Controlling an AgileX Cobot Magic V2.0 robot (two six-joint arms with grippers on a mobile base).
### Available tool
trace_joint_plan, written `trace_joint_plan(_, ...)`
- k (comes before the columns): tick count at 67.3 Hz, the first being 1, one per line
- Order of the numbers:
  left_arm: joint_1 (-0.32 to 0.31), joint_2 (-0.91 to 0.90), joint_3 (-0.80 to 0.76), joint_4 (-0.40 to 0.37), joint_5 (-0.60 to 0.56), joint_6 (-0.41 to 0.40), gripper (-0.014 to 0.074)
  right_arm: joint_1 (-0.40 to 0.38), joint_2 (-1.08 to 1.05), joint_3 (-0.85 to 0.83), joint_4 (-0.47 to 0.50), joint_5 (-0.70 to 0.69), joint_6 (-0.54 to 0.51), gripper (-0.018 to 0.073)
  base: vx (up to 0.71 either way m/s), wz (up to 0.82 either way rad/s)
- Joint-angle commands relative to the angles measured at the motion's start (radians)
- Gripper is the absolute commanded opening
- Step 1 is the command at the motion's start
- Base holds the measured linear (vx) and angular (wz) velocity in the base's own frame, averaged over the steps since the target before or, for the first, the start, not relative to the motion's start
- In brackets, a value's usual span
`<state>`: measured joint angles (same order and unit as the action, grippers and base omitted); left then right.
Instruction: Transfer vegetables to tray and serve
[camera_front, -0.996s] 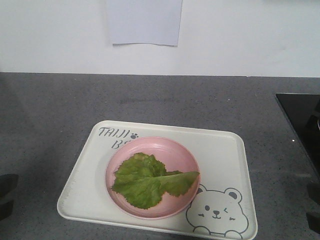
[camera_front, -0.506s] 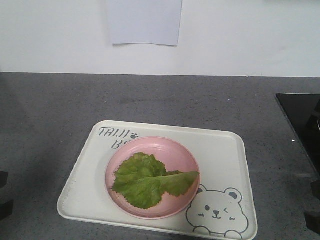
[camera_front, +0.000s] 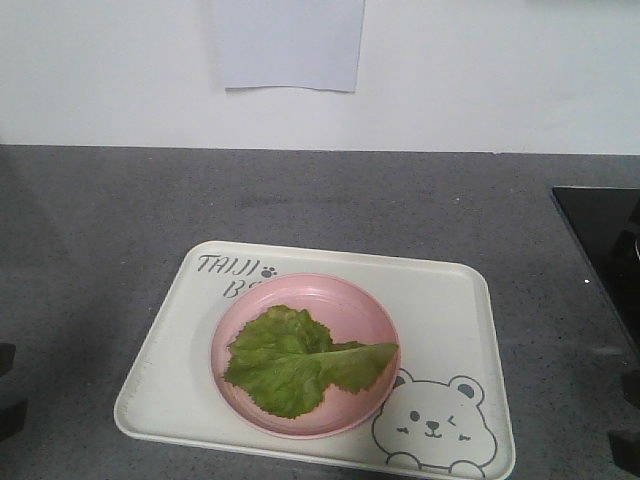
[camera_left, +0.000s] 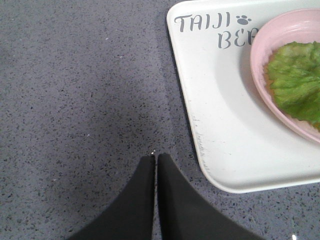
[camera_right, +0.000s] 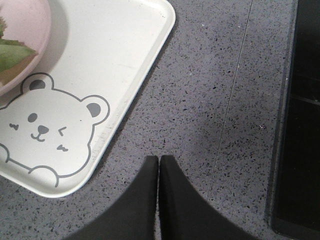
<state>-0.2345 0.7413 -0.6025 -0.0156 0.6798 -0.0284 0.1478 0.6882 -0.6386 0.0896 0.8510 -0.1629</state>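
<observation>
In the front view, the vegetables (camera_front: 300, 360) lie in a round pink plate (camera_front: 350, 300) that sits on the tray (camera_front: 440, 310), which rests on the grey tabletop (camera_front: 120, 220) toward 6 o'clock. In the left wrist view, the left claw (camera_left: 155, 159) has its fingers pressed together, holding nothing, above bare tabletop, with the tray's lettered corner at 2 o'clock. In the right wrist view, the right claw (camera_right: 159, 160) is likewise closed and empty, with the bear drawing (camera_right: 45, 135) at 9 o'clock and a black panel (camera_right: 300, 125) at 3 o'clock.
</observation>
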Motion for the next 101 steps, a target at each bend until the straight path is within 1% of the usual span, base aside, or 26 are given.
trace_joint_plan(1, 0.0, -0.001, -0.024, -0.002, -0.056, -0.011, -0.0007, 0.001, -0.001, -0.026, 0.003, -0.048, -0.002, -0.0008, 0.0, 0.0)
trace_joint_plan(6, 0.0, -0.015, -0.014, -0.001, -0.061, -0.011, -0.0007, 0.001, -0.001, -0.026, 0.003, -0.047, -0.002, -0.0008, 0.0, 0.0)
trace_joint_plan(15, 0.031, -0.093, 0.061, -0.007, -0.079, -0.011, -0.0007, 0.001, -0.001, -0.026, -0.001, -0.047, -0.003, -0.0008, 0.0, 0.0)
trace_joint_plan(21, 0.066, -0.171, 0.147, 0.036, -0.129, -0.012, -0.0007, 0.001, -0.001, -0.026, 0.003, -0.047, -0.003, -0.0008, 0.0, 0.0)
trace_joint_plan(27, 0.096, -0.26, 0.252, 0.037, -0.23, -0.012, -0.0007, 0.001, -0.001, -0.026, 0.003, -0.047, -0.003, -0.0008, 0.0, 0.0)
trace_joint_plan(31, 0.118, -0.332, 0.328, 0.044, -0.319, -0.012, -0.0007, 0.001, -0.001, -0.026, 0.003, -0.047, -0.003, -0.0008, 0.0, 0.0)
trace_joint_plan(42, 0.162, -0.488, 0.479, 0.043, -0.52, -0.012, -0.0007, 0.001, -0.001, -0.026, 0.003, -0.047, -0.003, -0.0008, 0.0, 0.0)
trace_joint_plan(52, 0.209, -0.598, 0.584, 0.043, -0.656, -0.03, -0.0007, 0.001, -0.001, -0.026, 0.003, -0.047, -0.003, -0.0008, 0.0, 0.0)
trace_joint_plan(59, 0.209, -0.635, 0.626, 0.043, -0.717, -0.046, -0.0007, 0.001, -0.001, -0.026, 0.003, -0.047, -0.003, -0.0008, 0.0, 0.0)
trace_joint_plan(73, 0.209, -0.646, 0.639, 0.044, -0.72, -0.048, -0.0007, 0.001, -0.001, -0.026, 0.002, -0.047, -0.005, -0.0008, 0.0, 0.0)
trace_joint_plan(85, 0.209, -0.709, 0.652, 0.044, -0.725, -0.048, -0.0007, 0.001, -0.001, -0.026, 0.002, -0.047, -0.005, -0.0008, 0.0, 0.0)
trace_joint_plan(95, 0.209, -0.77, 0.656, 0.044, -0.658, -0.044, -0.0007, 0.001, -0.001, -0.026, 0.002, -0.047, -0.005, -0.0008, 0.0, 0.0)
trace_joint_plan(101, 0.209, -0.769, 0.656, 0.045, -0.639, -0.044, -0.0007, 0.001, -0.002, -0.026, 0.002, -0.047, -0.005, -0.0008, 0.0, 0.0)
